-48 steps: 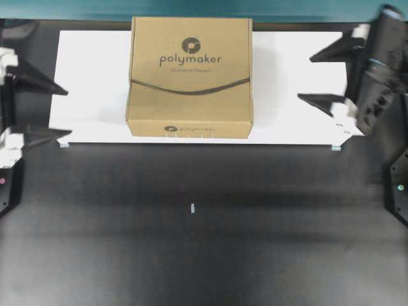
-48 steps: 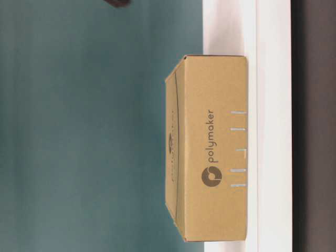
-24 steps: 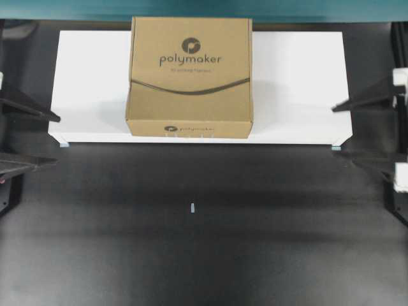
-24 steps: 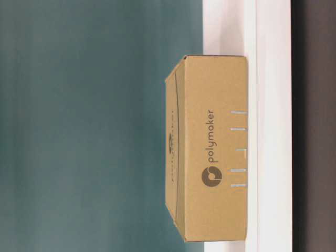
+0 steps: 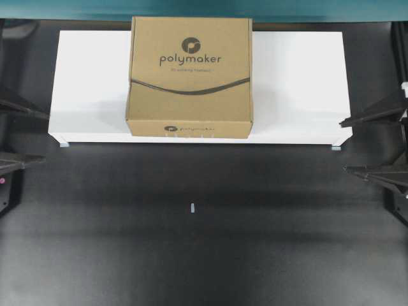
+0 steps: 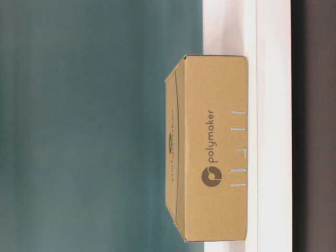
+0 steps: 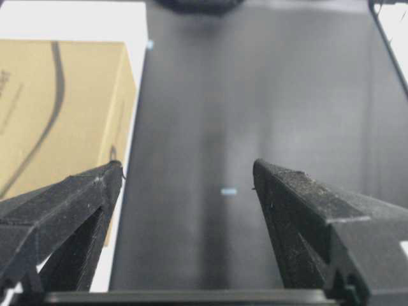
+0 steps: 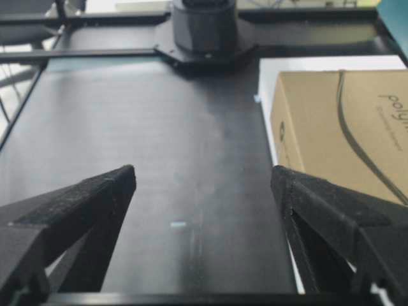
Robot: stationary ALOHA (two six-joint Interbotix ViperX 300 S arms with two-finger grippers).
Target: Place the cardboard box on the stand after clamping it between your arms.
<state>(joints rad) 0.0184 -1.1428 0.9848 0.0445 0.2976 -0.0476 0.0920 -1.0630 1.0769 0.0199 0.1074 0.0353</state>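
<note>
The cardboard box (image 5: 189,76) lies flat on the white stand (image 5: 293,83), left of its middle, with its front face flush with the stand's front edge. Seen from table level, the box (image 6: 210,157) rests squarely on the stand (image 6: 273,79). My left gripper (image 5: 46,137) is open at the table's left edge, well clear of the box. My right gripper (image 5: 343,146) is open off the stand's front right corner. In the left wrist view the gripper (image 7: 188,167) holds nothing, and the box (image 7: 57,108) lies ahead to its left. The right gripper (image 8: 203,172) is also empty, with the box (image 8: 338,127) to its right.
A small pale mark (image 5: 192,208) sits on the black table (image 5: 191,255) in front of the stand. A teal wall (image 5: 191,7) runs behind the stand. The opposite arm's base (image 8: 204,32) stands at the table's far edge.
Both grippers have drawn back outward and toward the table's front, off the stand. The box has not moved.
</note>
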